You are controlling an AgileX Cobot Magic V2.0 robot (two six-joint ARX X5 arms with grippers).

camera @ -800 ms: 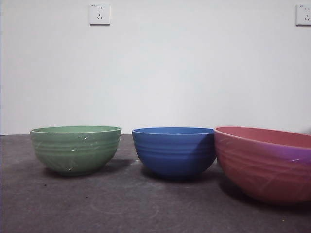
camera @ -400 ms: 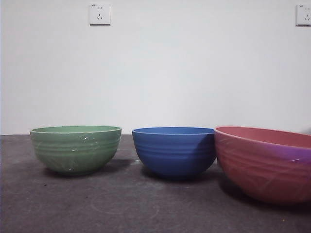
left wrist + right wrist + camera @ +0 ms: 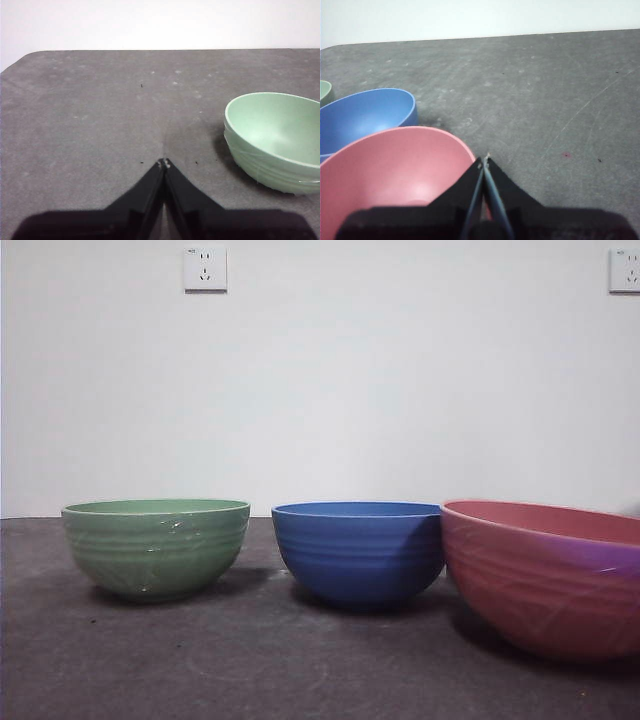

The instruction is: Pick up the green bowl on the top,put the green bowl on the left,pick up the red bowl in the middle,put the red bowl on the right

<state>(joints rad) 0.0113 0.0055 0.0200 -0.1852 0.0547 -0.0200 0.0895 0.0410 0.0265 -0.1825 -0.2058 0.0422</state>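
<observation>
Both grippers, left point(image 3: 164, 162) and right point(image 3: 484, 159), are closed on nothing, each beside its placed bowl: green bowl point(image 3: 275, 140) leftward, red bowl point(image 3: 395, 175) rightward.

Front cam: table height, level, faces the wall point(image 3: 400, 390), close to three bowls in a row. Left wrist cam: above the table point(image 3: 90, 110), looks down past its jaws; shares the green bowl point(image 3: 275, 135) with front. Right wrist cam: same angle, close over the red bowl point(image 3: 395, 175); shares red and blue bowl point(image 3: 365, 117).
</observation>
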